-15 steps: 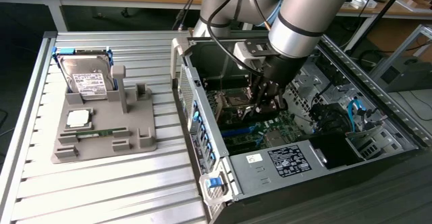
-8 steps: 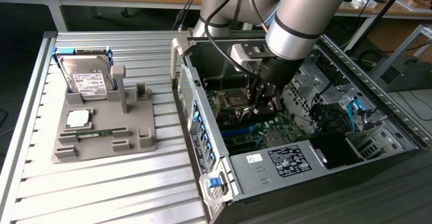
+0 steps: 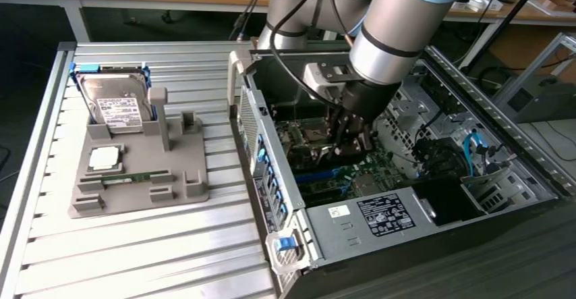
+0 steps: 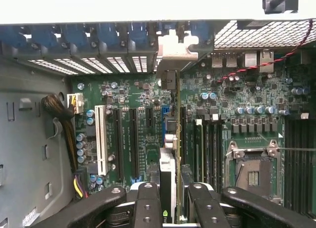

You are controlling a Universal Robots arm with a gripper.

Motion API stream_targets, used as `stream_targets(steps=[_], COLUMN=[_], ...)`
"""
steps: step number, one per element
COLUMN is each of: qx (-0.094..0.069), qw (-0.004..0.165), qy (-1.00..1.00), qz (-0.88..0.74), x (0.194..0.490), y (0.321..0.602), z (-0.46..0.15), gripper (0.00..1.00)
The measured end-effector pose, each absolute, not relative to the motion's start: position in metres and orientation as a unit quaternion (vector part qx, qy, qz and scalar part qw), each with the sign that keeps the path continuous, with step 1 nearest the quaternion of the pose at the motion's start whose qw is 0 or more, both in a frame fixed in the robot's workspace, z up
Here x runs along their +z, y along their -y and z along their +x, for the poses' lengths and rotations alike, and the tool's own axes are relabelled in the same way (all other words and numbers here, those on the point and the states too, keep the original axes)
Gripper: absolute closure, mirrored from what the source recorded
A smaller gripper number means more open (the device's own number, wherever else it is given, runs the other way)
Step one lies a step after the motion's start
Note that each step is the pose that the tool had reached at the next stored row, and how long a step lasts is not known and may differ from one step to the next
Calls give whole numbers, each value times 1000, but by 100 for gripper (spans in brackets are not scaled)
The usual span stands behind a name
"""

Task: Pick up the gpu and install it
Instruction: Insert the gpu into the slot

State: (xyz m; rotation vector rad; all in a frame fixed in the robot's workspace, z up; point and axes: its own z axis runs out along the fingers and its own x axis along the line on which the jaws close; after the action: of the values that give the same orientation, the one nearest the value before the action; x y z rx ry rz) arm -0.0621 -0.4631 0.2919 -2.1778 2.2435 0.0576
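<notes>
While the hand [image 4: 172, 201] is partly closed, with its fingers [image 4: 148, 204] clamped on both faces of the gpu [image 4: 168, 176], the card stands edge-on over the board [image 4: 123, 139], in line with a long slot [image 4: 182, 139] and with its silvery bracket [image 4: 175, 48] at the board's rear edge. I cannot tell whether its lower edge has met the slot. To seat it well, I judge, keep the card square to the board, hold its connector over the slot's whole length, and press straight and evenly, so the bracket clears the blue clips [image 4: 74, 38].
</notes>
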Motion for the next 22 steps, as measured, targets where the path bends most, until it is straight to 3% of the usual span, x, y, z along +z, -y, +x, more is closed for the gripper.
stream_targets(steps=[22], qx=[18], qw=[7], qy=[-717], qz=[-696], x=[285], y=[467], z=[-69], gripper=[73])
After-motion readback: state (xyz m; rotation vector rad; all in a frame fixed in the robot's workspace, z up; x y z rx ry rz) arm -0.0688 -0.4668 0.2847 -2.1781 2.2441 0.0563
